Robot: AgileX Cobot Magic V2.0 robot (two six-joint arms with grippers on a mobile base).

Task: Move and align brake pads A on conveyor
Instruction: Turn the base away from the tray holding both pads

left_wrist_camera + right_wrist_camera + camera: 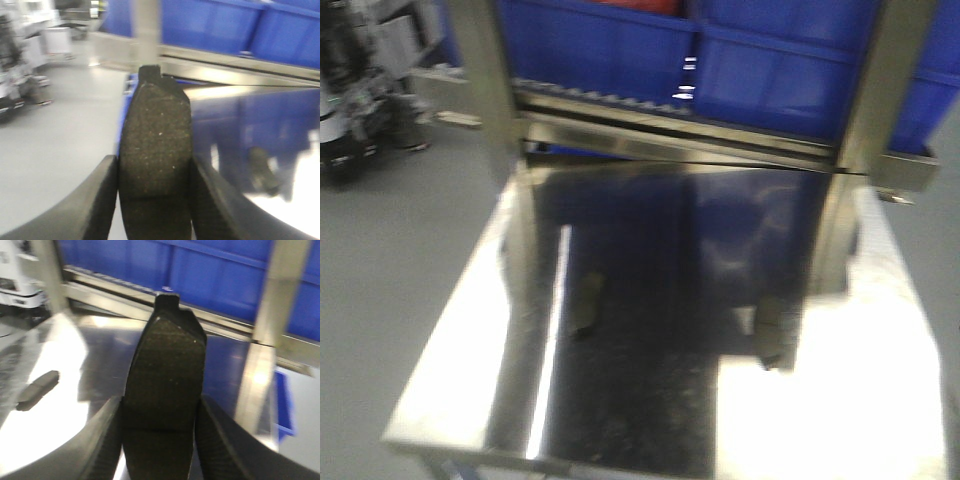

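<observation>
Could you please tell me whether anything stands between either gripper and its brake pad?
Nothing does: the left gripper holds one brake pad between its jaws, and the right gripper holds another brake pad. No conveyor shows.

steel tabletop [820, 400]: middle open | loose brake pad [37, 389] lies on it | posts [480, 70], blue bins [600, 50] wall rear

The bench [450, 350] is set before a rack, whose shelf [670, 125] runs along the bench's far edge with bins [770, 60] stood on it. Posts [480, 70] are raised at the far corners. At the left edge one brake pad [155, 145] is clamped between the fingers [95, 200] of the left gripper [155, 175]. Near the right edge a second pad [165, 375] is clamped between those of the right gripper [160, 425]. A third pad [37, 389] is laid on the bench, left of the second.
</observation>
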